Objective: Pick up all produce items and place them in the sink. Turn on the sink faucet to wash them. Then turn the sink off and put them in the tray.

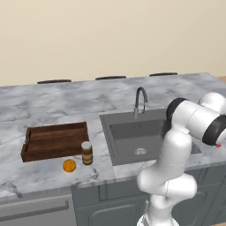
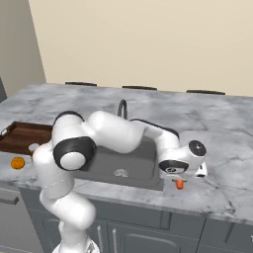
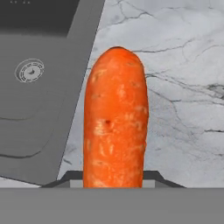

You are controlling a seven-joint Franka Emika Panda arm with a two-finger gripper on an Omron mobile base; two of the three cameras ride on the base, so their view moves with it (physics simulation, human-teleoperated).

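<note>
An orange-red carrot (image 3: 116, 122) rises lengthwise from between my gripper's (image 3: 114, 179) dark fingertips, and the jaws are shut on its lower end. From the right base view, my gripper (image 2: 179, 180) holds the carrot (image 2: 180, 185) low over the marble just right of the sink (image 2: 106, 159). The round orange fruit (image 1: 69, 165) lies on the counter in front of the wooden tray (image 1: 53, 140), left of the sink (image 1: 128, 134). The gooseneck faucet (image 1: 140, 100) stands behind the basin, with no water showing.
A brown jar with a pale lid (image 1: 87, 152) stands between the orange fruit and the sink's left rim. The counter's front edge runs close below my hand. My own arm (image 2: 113, 133) stretches across the basin. The drain (image 3: 29, 71) lies left of the carrot.
</note>
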